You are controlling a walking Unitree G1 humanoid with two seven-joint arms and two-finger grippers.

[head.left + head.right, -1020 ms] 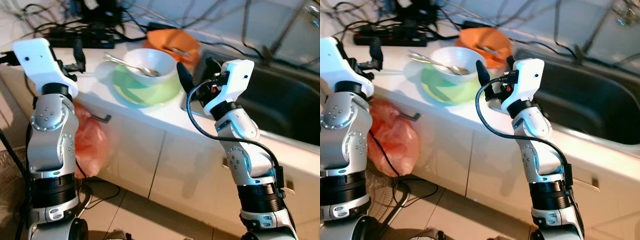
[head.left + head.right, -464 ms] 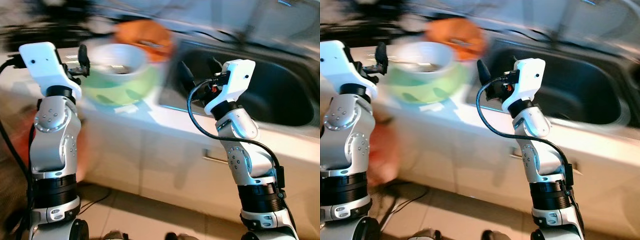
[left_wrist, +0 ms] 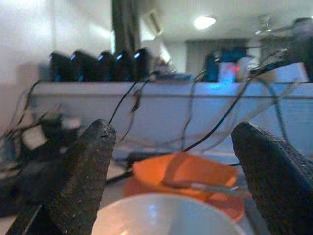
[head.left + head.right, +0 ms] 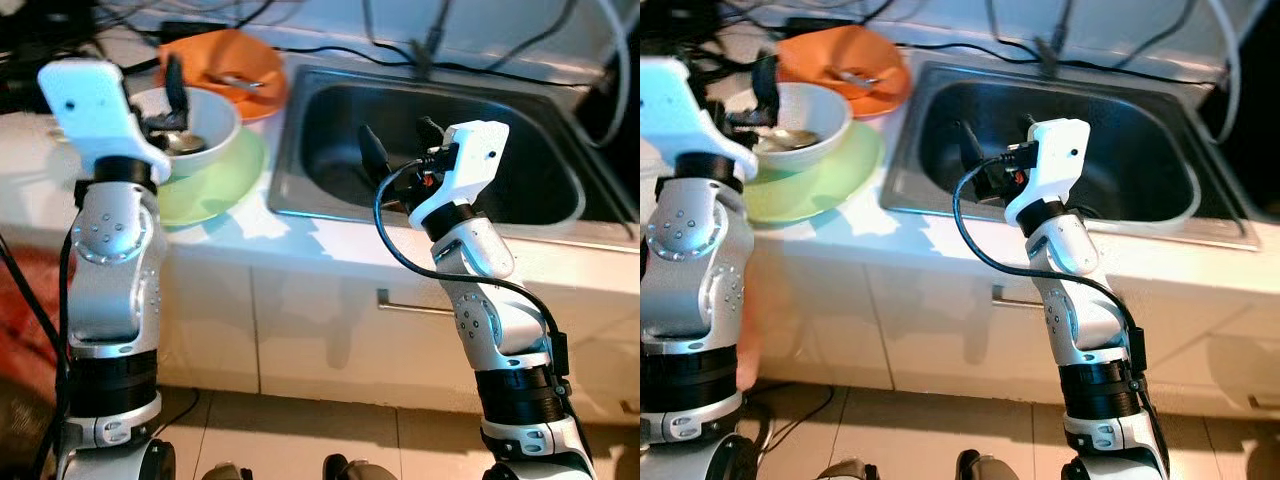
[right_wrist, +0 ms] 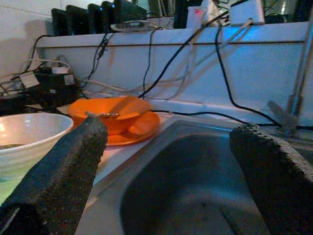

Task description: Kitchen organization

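Left gripper (image 4: 172, 100) spread wide over white bowl (image 4: 205, 120) on green plate (image 4: 215, 180); right gripper (image 4: 395, 150) spread, empty, above sink's (image 4: 300, 190) front edge.

White round ceramic bowl (image 4: 800, 112) gleams on a pale lime-green round plate (image 4: 830, 180), plain, no pattern. Behind it, a bright orange bowl (image 4: 845, 60) on a matching orange plate (image 5: 142, 128). The surface (image 4: 870, 225) reads white, and the flat cabinet fronts (image 4: 330, 325) below match it. Dark grey steel sink basin (image 4: 1120, 160) with a paler silvery rim. Black cables (image 5: 161, 63) trail across the white wall. Silver arms, white wrist housings, black pebble-textured fingers (image 5: 63, 171) on the right hand (image 4: 398, 150); the left hand (image 3: 176, 196) is the same black. Beige floor tiles (image 4: 940, 430).
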